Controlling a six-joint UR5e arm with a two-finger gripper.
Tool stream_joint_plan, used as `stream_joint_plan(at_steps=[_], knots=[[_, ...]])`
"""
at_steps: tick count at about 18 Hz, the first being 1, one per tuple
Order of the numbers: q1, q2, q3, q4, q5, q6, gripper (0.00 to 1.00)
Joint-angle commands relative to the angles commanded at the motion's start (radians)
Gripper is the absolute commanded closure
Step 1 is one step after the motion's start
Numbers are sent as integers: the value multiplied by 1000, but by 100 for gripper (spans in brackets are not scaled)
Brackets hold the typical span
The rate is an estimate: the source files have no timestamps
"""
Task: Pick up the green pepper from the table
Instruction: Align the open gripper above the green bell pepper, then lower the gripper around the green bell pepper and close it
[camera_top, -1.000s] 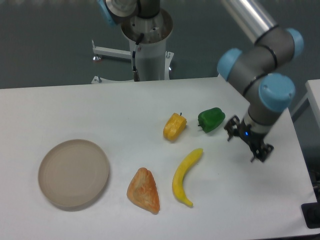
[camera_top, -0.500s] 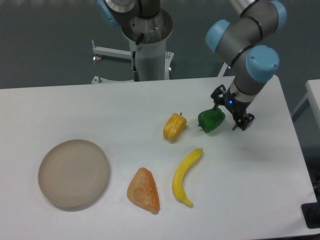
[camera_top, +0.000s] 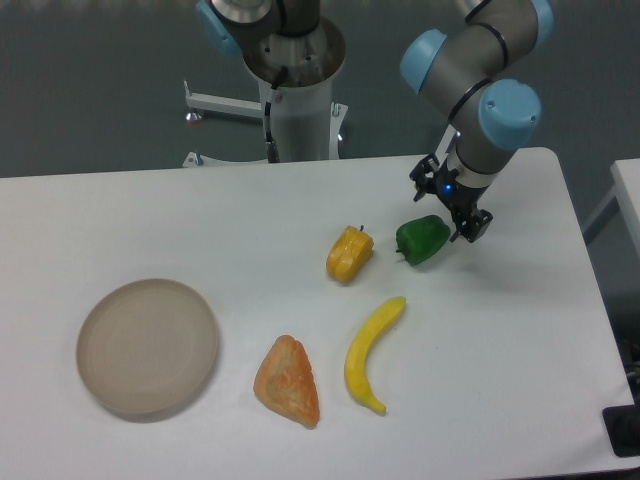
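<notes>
- Gripper (camera_top: 448, 206): positioned well above the table (camera_top: 520, 400), fingers spread apart with nothing between them; one fingertip sits near the upper left, the other near the lower right.
- Green pepper (camera_top: 422, 240): lies on the white surface just below and to the left of the gripper, its upper right edge close to the lower fingertip. Contact between the two cannot be determined.
- Yellow pepper (camera_top: 349, 253): rests further left of the gripper, near the green pepper but apart from it.
- Banana-shaped yellow piece (camera_top: 370, 354): lies below and to the left of the gripper, well apart from it, running diagonally.
- Orange wedge-shaped piece (camera_top: 288, 380): sits left of the banana-shaped piece, near the front of the surface.
- Round beige plate (camera_top: 148, 346): located far to the left of the gripper, well apart from all other items.
</notes>
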Motion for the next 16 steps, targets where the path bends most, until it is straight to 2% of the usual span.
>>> stream_joint_plan(at_steps=[5,10,13,16], knots=[[5,0,-34,69,-11,2,0],[9,0,-67,77,-26,-3,0],[9,-3,-81,126,-28,21,0],[11,-5,-87,130,-64,26,0]])
